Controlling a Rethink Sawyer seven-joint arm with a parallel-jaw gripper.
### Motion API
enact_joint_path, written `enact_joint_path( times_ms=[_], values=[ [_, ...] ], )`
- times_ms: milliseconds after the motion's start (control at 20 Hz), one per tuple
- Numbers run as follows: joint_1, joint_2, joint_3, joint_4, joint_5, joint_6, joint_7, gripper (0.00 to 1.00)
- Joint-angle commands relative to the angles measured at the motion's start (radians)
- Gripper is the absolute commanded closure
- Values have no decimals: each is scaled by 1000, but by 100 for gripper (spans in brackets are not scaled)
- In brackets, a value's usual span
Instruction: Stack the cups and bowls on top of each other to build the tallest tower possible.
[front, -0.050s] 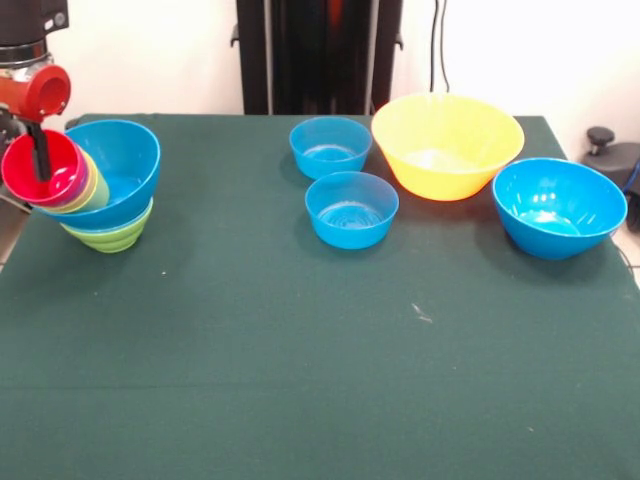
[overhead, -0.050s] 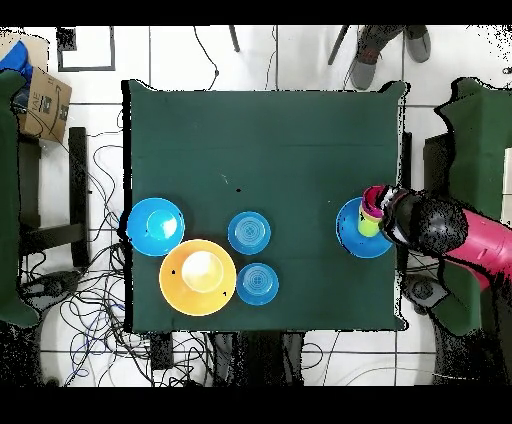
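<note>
At the table's left edge in the front view, a large blue bowl (front, -0.050s: 120, 165) sits tilted on a lime green bowl (front, -0.050s: 112, 236). A nested set of cups (front, -0.050s: 70, 180), red innermost with yellow and lime green behind it, lies tipped on its side in the blue bowl. My gripper (front, -0.050s: 40, 158) reaches down from the red arm with one black finger inside the red cup (front, -0.050s: 25, 170), shut on its rim. From overhead, the cups (overhead, -0.050s: 370, 212) lie over the blue bowl (overhead, -0.050s: 350, 235), next to the arm (overhead, -0.050s: 440, 232).
Two small blue bowls (front, -0.050s: 330, 146) (front, -0.050s: 351, 209) stand mid-table. Beside them are a very large yellow bowl (front, -0.050s: 447, 146) and another large blue bowl (front, -0.050s: 558, 207) to the right. A person's shoes (overhead, -0.050s: 390, 40) show beyond the table's far edge in the overhead view.
</note>
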Motion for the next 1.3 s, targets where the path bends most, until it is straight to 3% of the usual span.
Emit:
enact_joint_path(
  times_ms=[50,450,1300],
  values=[
    [41,32,18,67,21,146,-25,0],
    [77,51,-46,57,66,302,28,0],
    [64,60,-53,94,86,315,24,0]
  ],
)
